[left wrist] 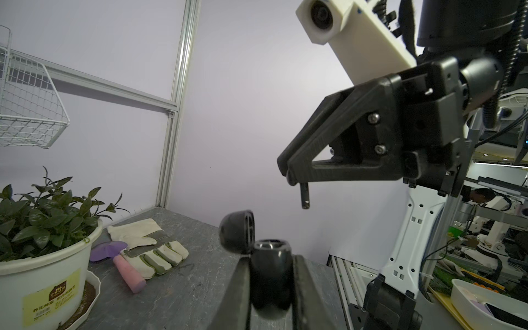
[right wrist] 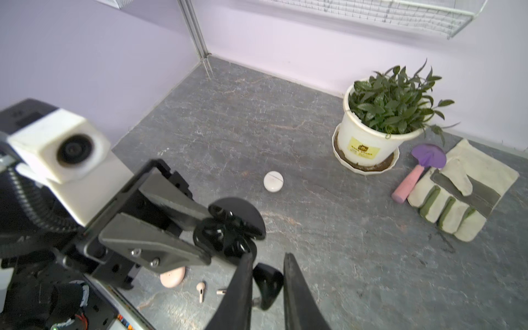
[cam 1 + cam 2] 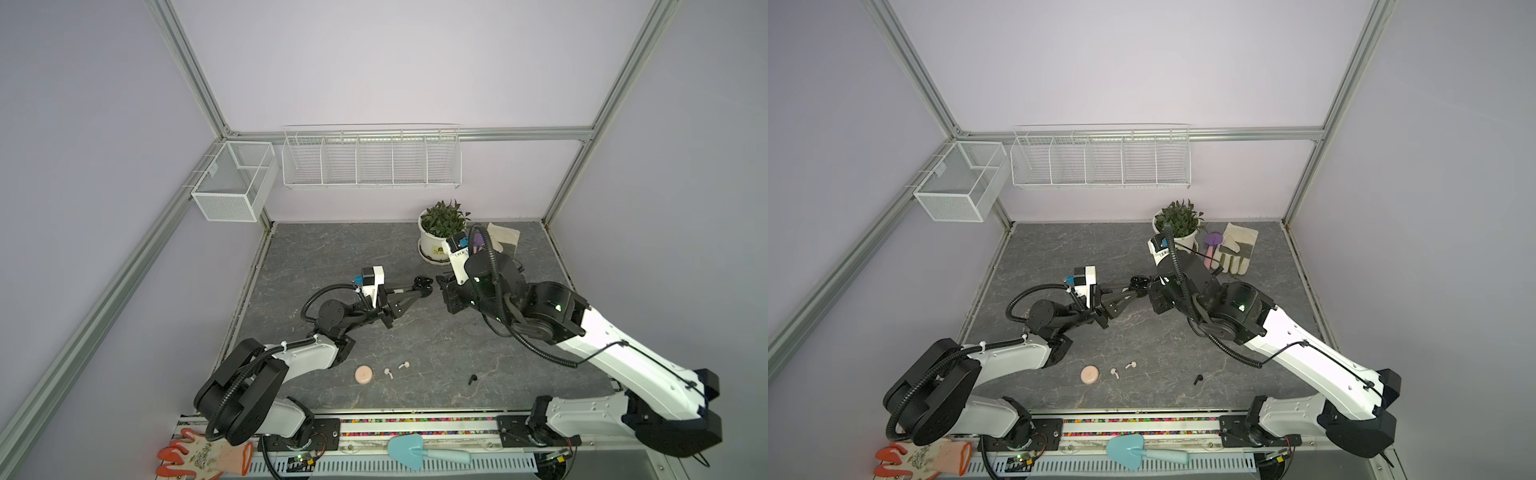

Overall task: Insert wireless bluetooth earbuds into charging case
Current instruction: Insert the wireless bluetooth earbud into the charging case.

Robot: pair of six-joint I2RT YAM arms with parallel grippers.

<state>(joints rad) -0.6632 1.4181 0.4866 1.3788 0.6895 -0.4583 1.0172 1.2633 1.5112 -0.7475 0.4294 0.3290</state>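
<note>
L hand (image 1: 270,257) is pressed tight on the black charging case (image 1: 271,281). It holds the case up off the worktop (image 3: 332,257) w/ the lid (image 1: 237,234) flipped open. R hand (image 1: 288,173) pinches one black earbud (image 1: 305,197). The bud's stem hangs straight down out of the R hand. It sits above the case mouth and a bit off to one side, not touching. So the next move looks like: slide the bud over the hole, then go down, stem first. The hole is tiny, so a small tilt could make it miss. The other black earbud (image 3: 472,379) lies on the worktop, nearer the R arm. A pink earbud (image 3: 388,372) and its twin (image 3: 403,365) lie by the pink case (image 3: 363,375), nearer the L arm.
</note>
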